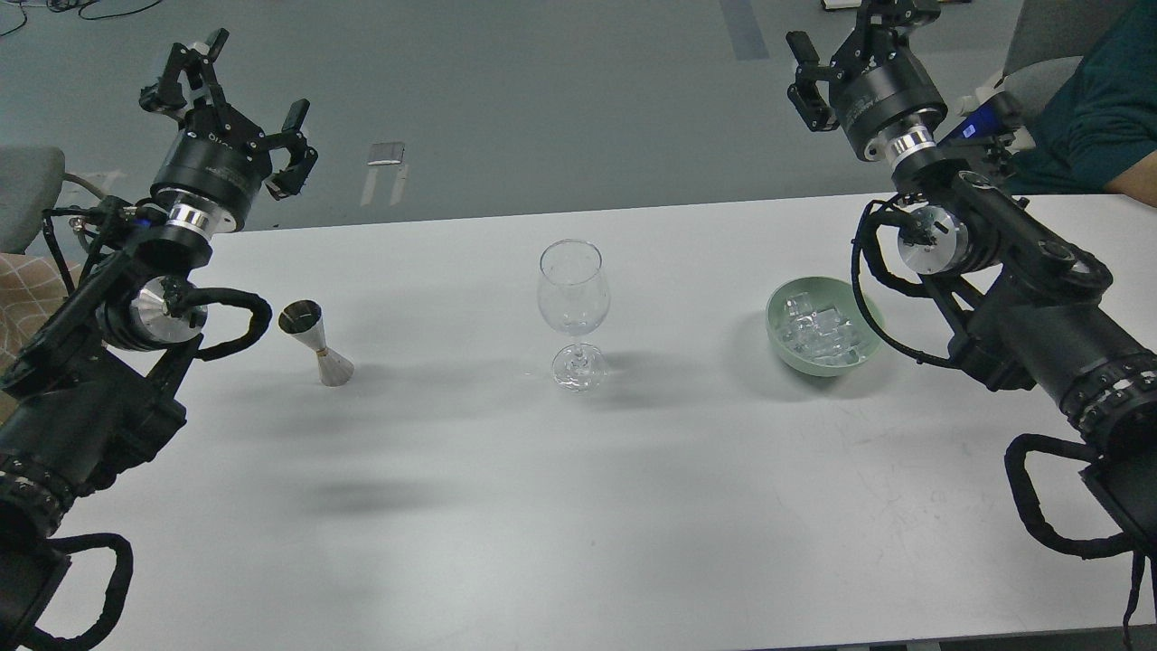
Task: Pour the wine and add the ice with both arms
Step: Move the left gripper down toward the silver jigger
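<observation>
1. Above the table's far-left corner, our left gripper (230, 113) stood raised with its fingers spread wide, holding nothing.
2. Above the far-right edge, our right gripper (845, 50) was also lifted, fingers apart and empty.
3. Below our left arm (99, 362), a small metal jigger (316, 344) stood upright on the white table (542, 506); we could not see wine in it.
4. The wine glass (573, 312) stood at the centre.
5. Ice (818, 330) lay in a green bowl (779, 339) beside our right arm (1039, 307).
</observation>
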Robot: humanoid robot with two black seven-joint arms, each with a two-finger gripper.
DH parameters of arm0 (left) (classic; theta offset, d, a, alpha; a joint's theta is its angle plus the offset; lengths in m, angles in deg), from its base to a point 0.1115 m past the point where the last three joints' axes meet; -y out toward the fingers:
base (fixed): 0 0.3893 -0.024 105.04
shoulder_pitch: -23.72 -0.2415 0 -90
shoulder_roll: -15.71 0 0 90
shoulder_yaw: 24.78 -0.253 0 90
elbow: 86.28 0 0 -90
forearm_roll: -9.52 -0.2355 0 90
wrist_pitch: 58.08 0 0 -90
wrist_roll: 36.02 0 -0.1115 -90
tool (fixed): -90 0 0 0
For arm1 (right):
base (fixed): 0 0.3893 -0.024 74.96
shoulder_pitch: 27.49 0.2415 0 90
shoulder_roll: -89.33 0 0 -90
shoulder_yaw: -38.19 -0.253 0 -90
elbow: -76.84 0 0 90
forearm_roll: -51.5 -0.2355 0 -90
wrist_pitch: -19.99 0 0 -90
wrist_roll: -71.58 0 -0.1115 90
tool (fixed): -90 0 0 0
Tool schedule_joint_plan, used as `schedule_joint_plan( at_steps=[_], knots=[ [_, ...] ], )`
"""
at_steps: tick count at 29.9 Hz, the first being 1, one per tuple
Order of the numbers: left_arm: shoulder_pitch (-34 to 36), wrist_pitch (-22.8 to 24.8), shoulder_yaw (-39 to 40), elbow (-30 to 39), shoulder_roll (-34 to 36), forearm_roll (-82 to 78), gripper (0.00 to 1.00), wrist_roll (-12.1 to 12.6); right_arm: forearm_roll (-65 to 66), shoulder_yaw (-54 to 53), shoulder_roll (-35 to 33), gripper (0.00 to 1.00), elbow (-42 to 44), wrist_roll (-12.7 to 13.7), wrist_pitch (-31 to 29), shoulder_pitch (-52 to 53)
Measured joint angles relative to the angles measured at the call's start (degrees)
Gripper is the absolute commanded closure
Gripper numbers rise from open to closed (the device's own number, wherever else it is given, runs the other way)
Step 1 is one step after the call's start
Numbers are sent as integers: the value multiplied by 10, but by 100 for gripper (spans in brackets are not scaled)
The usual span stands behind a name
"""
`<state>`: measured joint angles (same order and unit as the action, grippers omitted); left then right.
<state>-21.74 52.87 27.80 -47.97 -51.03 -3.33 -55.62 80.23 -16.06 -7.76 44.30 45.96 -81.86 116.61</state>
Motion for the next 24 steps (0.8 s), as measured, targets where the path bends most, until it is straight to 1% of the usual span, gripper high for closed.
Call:
schedule_joint_plan(
  at_steps=[16,21,23,24],
  knots=[
    [-3,5,-9,8,-2,-7,0,2,1,5,1,0,4,2,-2,-7],
    [-2,4,-8,14,-3,-7,0,11,1,5,1,0,3,2,0,-7],
    [-2,4,-5,28,1,-4,0,19,1,5,2,0,3,1,0,-7],
    [-3,2,-2,39,5,-2,0,26,1,5,2,0,3,1,1,-8]
  ],
)
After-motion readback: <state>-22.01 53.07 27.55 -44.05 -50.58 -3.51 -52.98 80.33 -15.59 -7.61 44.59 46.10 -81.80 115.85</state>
